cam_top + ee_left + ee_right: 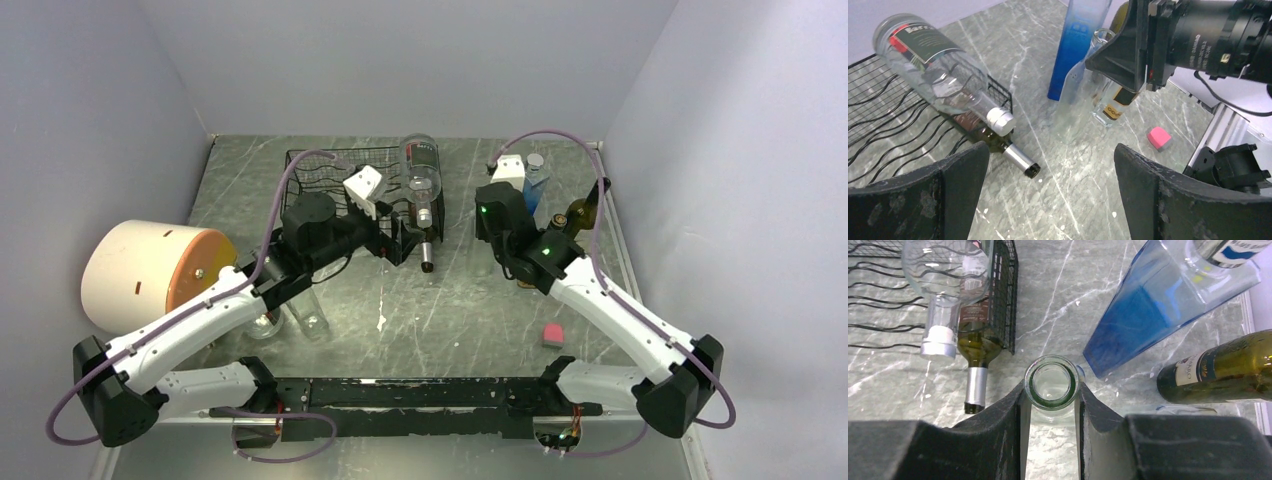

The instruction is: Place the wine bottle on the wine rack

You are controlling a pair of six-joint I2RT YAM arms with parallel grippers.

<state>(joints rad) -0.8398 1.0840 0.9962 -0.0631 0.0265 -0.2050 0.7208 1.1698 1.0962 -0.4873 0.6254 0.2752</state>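
Our right fingers [1021, 407] clamped on the upright wine bottle [1052, 384] neck, wine rack [1004, 295] beyond them to the left, our left fingers [960, 172] spread wide apart

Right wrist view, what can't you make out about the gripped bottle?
Clear bottle: seen end-on, only its open mouth shows; the right tool covers its sides.
Blue bottle: upper part cut off by the top edge.
Green wine bottle: upper part cut off by the right edge.
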